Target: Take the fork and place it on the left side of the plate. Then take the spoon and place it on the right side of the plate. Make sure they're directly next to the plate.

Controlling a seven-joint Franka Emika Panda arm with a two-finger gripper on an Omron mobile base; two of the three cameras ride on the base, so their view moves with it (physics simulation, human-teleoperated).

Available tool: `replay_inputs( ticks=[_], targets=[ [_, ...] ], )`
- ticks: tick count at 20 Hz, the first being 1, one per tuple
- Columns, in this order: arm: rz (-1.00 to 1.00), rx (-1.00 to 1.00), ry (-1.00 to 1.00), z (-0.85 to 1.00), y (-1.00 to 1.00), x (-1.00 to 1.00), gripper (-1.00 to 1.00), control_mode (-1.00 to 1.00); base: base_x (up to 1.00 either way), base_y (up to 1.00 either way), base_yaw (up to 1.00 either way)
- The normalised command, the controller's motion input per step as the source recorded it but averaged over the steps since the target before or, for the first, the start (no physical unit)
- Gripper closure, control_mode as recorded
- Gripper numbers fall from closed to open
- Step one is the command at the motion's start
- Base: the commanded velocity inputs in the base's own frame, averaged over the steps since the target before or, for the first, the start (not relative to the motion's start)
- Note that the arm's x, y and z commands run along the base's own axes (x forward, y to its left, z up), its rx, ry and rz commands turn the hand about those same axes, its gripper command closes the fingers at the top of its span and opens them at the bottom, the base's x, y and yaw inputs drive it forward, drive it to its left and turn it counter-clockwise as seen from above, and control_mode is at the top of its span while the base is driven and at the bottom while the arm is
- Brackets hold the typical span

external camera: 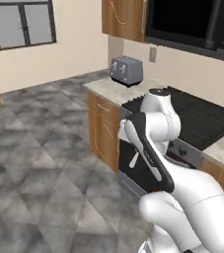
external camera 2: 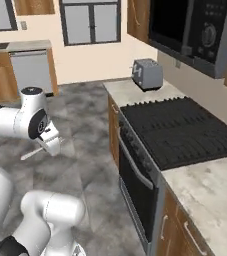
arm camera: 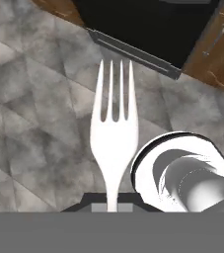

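Observation:
The fork (arm camera: 114,129) is pale silver-grey and runs up the middle of the hand view, tines pointing away from the hand toward the oven's lower edge. My gripper (arm camera: 112,201) is shut on its handle. From the left base view the fork (external camera: 133,160) hangs as a pale sliver below the hand, in front of the oven. In the right base view the gripper (external camera 2: 49,146) is held over the floor, and the fork (external camera 2: 32,154) sticks out to the left. The plate and the spoon are out of view.
A black cooktop (external camera 2: 180,131) sits in the counter with the oven door (arm camera: 143,34) below it. A silver toaster (external camera 2: 148,74) stands on the stone counter (external camera: 108,89) beyond. Wooden cabinets (external camera: 102,129) flank the oven. Grey tiled floor (external camera: 39,163) lies open to the left.

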Motion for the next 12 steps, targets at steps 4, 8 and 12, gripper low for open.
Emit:
replay_inputs(
  ticks=[4,8,12],
  targets=[
    [0.00,0.00,0.00,0.00,0.00,0.00,1.00,1.00,0.00,0.00,1.00],
    [0.00,0.00,0.00,0.00,0.00,0.00,1.00,1.00,0.03,0.00,0.98],
    [0.00,0.00,0.00,0.00,0.00,0.00,1.00,1.00,0.15,-0.01,0.91]
  ],
)
